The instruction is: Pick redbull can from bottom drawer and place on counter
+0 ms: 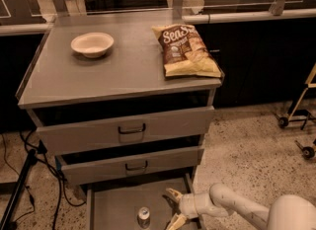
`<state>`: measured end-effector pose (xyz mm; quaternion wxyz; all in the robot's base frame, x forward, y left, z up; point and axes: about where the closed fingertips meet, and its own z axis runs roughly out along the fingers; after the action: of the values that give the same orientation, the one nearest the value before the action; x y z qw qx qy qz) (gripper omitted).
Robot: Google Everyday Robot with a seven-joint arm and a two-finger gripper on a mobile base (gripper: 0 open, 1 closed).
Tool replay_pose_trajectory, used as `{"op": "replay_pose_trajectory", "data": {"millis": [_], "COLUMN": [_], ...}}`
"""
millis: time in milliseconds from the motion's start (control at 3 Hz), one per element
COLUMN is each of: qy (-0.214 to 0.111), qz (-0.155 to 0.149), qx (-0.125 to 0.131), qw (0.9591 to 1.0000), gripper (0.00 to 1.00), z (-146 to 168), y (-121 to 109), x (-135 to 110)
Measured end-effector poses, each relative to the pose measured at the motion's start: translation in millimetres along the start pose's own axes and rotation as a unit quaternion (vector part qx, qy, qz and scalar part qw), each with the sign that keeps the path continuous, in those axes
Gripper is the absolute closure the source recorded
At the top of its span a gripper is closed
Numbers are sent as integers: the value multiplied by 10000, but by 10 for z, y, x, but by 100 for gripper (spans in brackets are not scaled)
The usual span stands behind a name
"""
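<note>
The redbull can [143, 217] stands upright on the flat grey floor of the pulled-out bottom drawer [116, 207], near its front. My gripper [172, 207] is at the end of the white arm coming in from the lower right. It is low over the drawer, just right of the can and apart from it. Its two pale fingers are spread open and empty, pointing left toward the can. The counter [123, 71] is the grey top of the cabinet above.
A white bowl [92, 44] sits on the counter's back left and a chip bag [185, 50] on its right side. Two upper drawers [131, 130] with dark handles stand slightly open above the bottom drawer. Black cables and a stand leg [19, 184] lie at the left.
</note>
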<state>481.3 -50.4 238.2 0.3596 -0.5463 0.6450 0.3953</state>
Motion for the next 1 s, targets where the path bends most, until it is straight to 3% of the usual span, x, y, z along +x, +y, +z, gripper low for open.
{"op": "replay_pose_trajectory", "data": {"millis": [333, 1000], "qy": [-2, -384], "qz": [2, 28], "qx": [5, 138], "qw": [10000, 9992], "gripper": [0, 0], "z": [5, 457], "y": [-6, -83], "x": [6, 120]}}
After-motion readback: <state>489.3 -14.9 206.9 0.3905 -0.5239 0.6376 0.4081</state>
